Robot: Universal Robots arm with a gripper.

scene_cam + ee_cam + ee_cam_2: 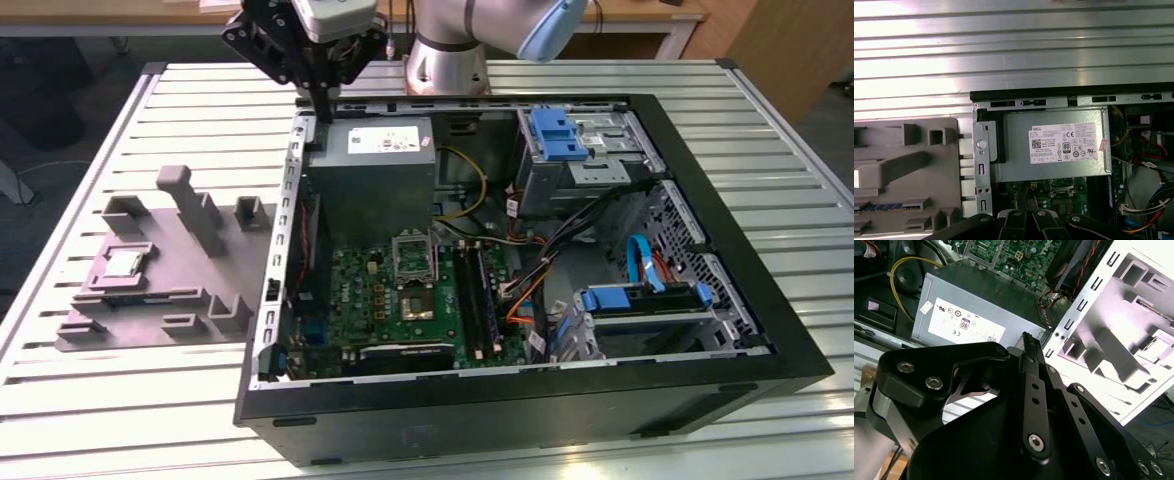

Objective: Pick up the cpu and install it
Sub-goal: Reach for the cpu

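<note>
Our pincer (320, 112) hangs with its fingers pressed together and nothing between them, over the rim of the open computer case (534, 410), just by the grey power supply box (380, 165). We see the cpu (124, 263) lying flat in a recess of the grey fixture tray (127, 325) on the desk (134, 400), at the exterior view's left of the case and well apart from the pincer.

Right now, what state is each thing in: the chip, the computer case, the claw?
Small silvery square cpu: lying flat in the grey holder tray, ungripped.
Black computer case: on its side, panel off, interior exposed.
Black claw: shut, empty, hovering over the case's rim.
</note>
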